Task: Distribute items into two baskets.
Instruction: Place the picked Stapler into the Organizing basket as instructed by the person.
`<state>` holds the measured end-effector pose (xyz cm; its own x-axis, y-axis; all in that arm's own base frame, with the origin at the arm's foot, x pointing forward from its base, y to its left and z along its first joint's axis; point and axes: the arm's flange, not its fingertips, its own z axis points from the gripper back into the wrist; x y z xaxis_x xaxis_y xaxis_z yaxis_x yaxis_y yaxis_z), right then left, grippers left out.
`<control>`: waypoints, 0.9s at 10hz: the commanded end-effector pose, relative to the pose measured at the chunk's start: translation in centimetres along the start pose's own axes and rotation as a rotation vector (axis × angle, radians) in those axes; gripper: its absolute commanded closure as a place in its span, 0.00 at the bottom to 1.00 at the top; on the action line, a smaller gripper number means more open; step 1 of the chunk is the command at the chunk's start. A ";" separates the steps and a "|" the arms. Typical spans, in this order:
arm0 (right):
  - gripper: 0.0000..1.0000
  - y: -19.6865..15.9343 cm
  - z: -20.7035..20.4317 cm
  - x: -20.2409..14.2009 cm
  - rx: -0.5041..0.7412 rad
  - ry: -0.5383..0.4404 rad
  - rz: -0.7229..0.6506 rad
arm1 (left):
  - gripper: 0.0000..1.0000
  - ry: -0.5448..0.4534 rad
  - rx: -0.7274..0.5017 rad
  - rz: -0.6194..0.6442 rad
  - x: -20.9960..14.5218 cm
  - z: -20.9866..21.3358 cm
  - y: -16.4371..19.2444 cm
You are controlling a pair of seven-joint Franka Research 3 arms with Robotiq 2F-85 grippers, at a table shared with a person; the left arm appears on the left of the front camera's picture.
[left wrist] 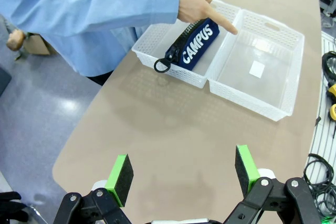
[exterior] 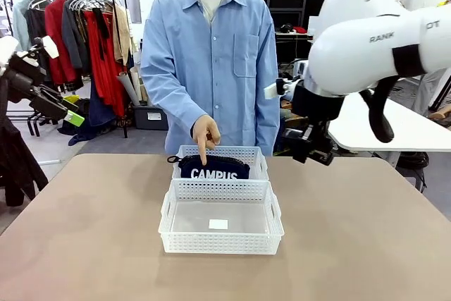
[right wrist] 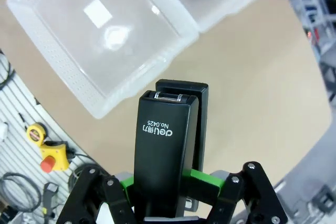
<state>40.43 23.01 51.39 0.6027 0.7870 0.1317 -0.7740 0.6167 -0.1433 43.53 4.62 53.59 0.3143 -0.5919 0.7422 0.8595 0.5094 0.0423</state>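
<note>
Right gripper [right wrist: 167, 182] clamps the stapler [right wrist: 167, 145] above the table; left gripper [left wrist: 182, 174] spread wide; pouch [exterior: 213, 167] in the far basket [exterior: 255, 154]

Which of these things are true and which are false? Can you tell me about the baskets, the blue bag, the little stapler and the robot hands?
1. The navy pouch lies in the far basket. True.
2. The near basket holds the black stapler. False: it holds nothing; the right gripper is clamped on the stapler, up above the table.
3. The left gripper is open and holds nothing. True.
4. The person's hand is lifting the pouch out. False: one finger points down at it in the far basket.
5. The two baskets stand far apart. False: they sit right against each other.
</note>
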 end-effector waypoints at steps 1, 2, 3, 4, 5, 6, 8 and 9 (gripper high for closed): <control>1.00 0.3 -0.5 3.0 -0.028 -0.023 0.164 | 0.00 0.000 0.001 0.008 0.0 0.1 -0.1; 1.00 1.0 -0.7 4.4 -0.010 -0.029 0.239 | 0.00 0.000 0.001 0.008 0.0 0.1 -0.1; 1.00 1.6 -1.0 5.5 0.008 -0.034 0.298 | 0.00 0.000 0.001 0.008 0.0 0.1 -0.1; 1.00 2.3 -1.4 6.4 0.033 -0.044 0.353 | 0.00 0.000 0.001 0.008 0.0 0.1 -0.1; 1.00 3.0 -2.0 7.3 0.057 -0.047 0.395 | 0.00 0.000 0.001 0.008 0.0 0.1 -0.1; 1.00 3.6 -2.9 8.0 0.091 -0.045 0.434 | 0.00 0.000 0.001 0.008 0.0 0.1 -0.1; 1.00 4.6 -4.3 9.1 0.140 -0.034 0.485 | 0.00 0.000 0.001 0.008 0.0 0.1 -0.1; 1.00 5.3 -5.0 9.5 0.159 -0.027 0.510 | 0.00 0.000 0.001 0.008 0.0 0.1 -0.1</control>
<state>42.64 33.50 46.61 0.1819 0.9786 0.0965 -0.9791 0.1893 -0.0744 43.54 4.63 53.57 0.3147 -0.5919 0.7420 0.8594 0.5096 0.0421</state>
